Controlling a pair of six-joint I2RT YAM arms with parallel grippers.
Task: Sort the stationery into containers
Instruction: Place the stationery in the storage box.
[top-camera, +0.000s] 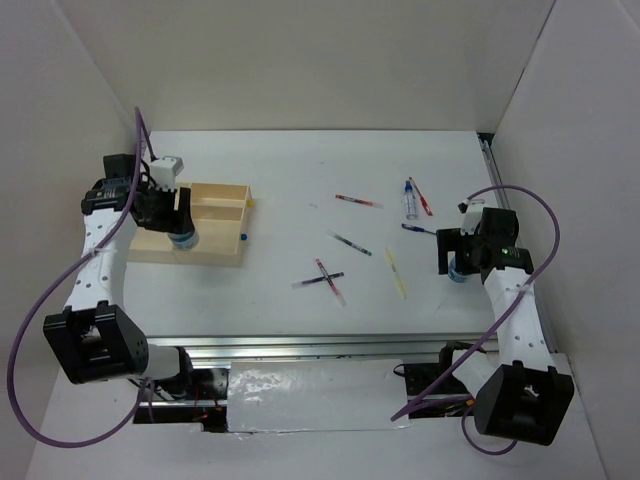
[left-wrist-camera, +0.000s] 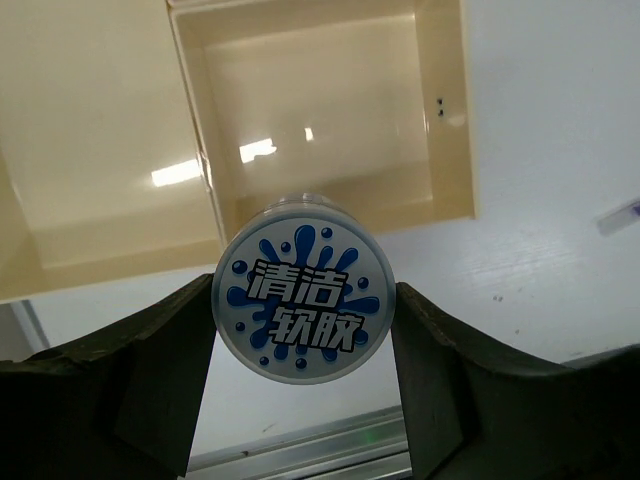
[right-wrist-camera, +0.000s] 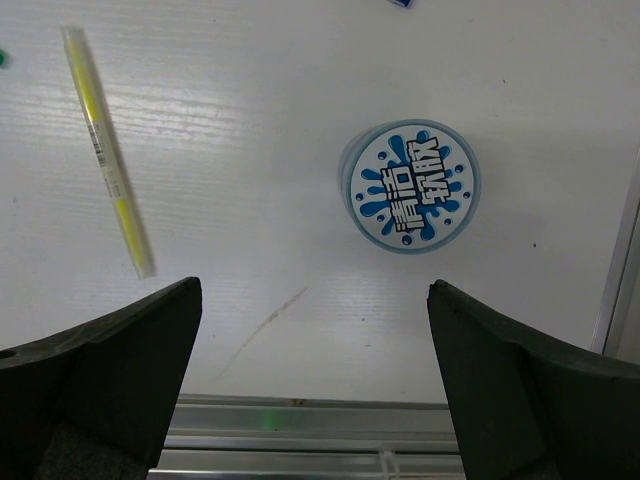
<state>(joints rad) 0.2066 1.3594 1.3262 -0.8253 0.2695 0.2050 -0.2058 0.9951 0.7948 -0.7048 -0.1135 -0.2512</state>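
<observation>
My left gripper (left-wrist-camera: 303, 315) is shut on a round blue-white patterned cylinder (left-wrist-camera: 303, 298), both fingers pressed against its sides. It hangs over the near edge of the tan divided tray (top-camera: 225, 187), whose compartments (left-wrist-camera: 195, 130) show behind it. My right gripper (right-wrist-camera: 315, 290) stands open above the table, nothing between its fingers. A second patterned cylinder (right-wrist-camera: 410, 187) stands on the table just beyond and to the right of its gap. A pale yellow pen (right-wrist-camera: 105, 165) lies to the left of it. Several pens lie scattered mid-table, among them a red one (top-camera: 358, 201), a green one (top-camera: 350, 243) and a crossed pair (top-camera: 325, 280).
A clear bottle and a red pen lie at the back right, with a blue pen (top-camera: 418, 229) close to the right arm. A metal rail (right-wrist-camera: 300, 420) runs along the table's near edge. White walls enclose the table.
</observation>
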